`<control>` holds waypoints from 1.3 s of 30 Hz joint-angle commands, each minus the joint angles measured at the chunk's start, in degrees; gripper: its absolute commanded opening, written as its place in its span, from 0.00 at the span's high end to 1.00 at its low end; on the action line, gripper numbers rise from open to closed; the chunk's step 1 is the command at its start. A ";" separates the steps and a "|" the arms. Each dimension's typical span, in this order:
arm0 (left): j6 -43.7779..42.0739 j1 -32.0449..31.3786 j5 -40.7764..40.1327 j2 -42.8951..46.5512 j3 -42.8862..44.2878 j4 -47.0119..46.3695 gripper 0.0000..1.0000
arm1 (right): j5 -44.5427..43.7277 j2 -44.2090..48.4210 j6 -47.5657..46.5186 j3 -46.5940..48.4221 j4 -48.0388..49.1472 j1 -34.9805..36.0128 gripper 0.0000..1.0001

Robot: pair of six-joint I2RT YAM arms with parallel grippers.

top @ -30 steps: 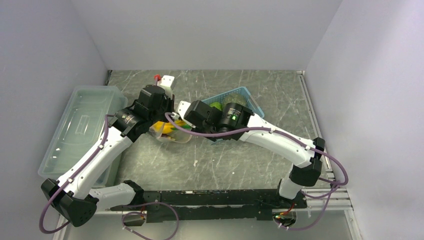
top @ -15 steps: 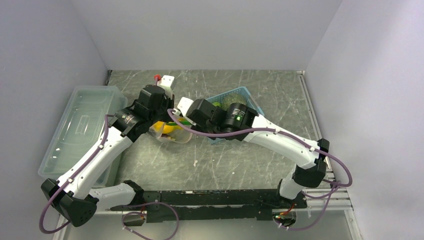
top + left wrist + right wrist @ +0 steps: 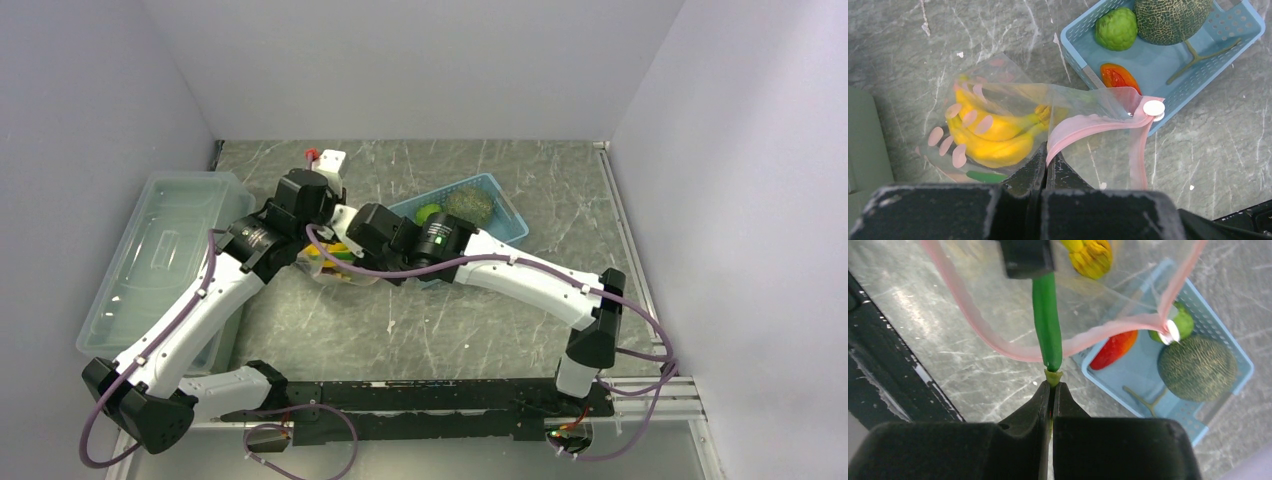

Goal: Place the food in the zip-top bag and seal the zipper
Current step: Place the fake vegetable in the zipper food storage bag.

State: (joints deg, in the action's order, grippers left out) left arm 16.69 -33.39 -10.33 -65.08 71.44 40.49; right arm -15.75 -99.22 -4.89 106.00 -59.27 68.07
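Note:
My left gripper (image 3: 1046, 155) is shut on the pink zipper (image 3: 1088, 127) of the clear zip-top bag (image 3: 998, 100), holding the mouth up and open. Two yellow bananas lie inside the bag. My right gripper (image 3: 1052, 387) is shut on the pale stem of the thin green vegetable (image 3: 1047, 325). The vegetable crosses the near pink rim (image 3: 998, 347) at the bag's mouth, and its far tip is hidden behind the left finger (image 3: 1027, 257). In the top view both grippers (image 3: 330, 243) meet over the bag (image 3: 345, 270).
The light-blue basket (image 3: 1238, 30), right of the bag, holds a lime-green fruit (image 3: 1117, 28), a dark green round fruit (image 3: 1170, 17) and a red-orange fruit (image 3: 1118, 77). A large translucent bin (image 3: 160, 260) stands at the table's left edge. A white slider (image 3: 1153, 107) sits at the zipper's end.
The right arm has swung left from beside the basket to the bag's mouth, carrying the green vegetable. The left arm and the bag have stayed put.

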 commanded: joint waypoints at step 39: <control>0.01 0.08 0.31 1.27 0.69 -1.95 1.00 | -2.85 29.36 11.12 -30.82 20.50 -18.41 0.43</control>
State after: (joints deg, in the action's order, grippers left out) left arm 16.78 -33.08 -10.35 -65.06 71.44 40.97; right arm -17.89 -70.91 4.58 76.75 -37.65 53.58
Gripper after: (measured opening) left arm 0.012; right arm 0.563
